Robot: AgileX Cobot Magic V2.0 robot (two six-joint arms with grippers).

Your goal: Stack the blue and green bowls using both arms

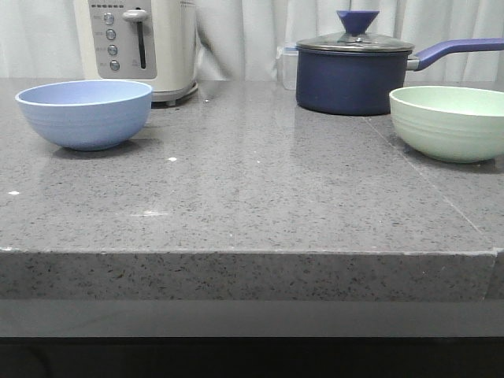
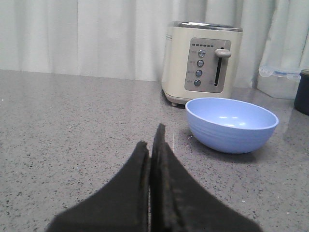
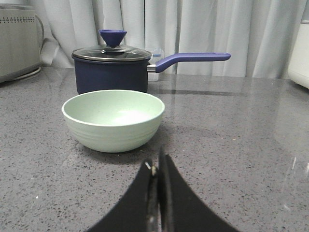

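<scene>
The blue bowl stands upright and empty at the far left of the grey counter; it also shows in the left wrist view. The green bowl stands upright and empty at the right edge of the front view; it also shows in the right wrist view. My left gripper is shut and empty, a little short of the blue bowl and beside it. My right gripper is shut and empty, just short of the green bowl. Neither arm shows in the front view.
A cream toaster stands behind the blue bowl. A dark navy lidded saucepan with a long handle stands behind the green bowl, a clear plastic box beside it. The counter's front edge runs across the front view. Curtains hang behind.
</scene>
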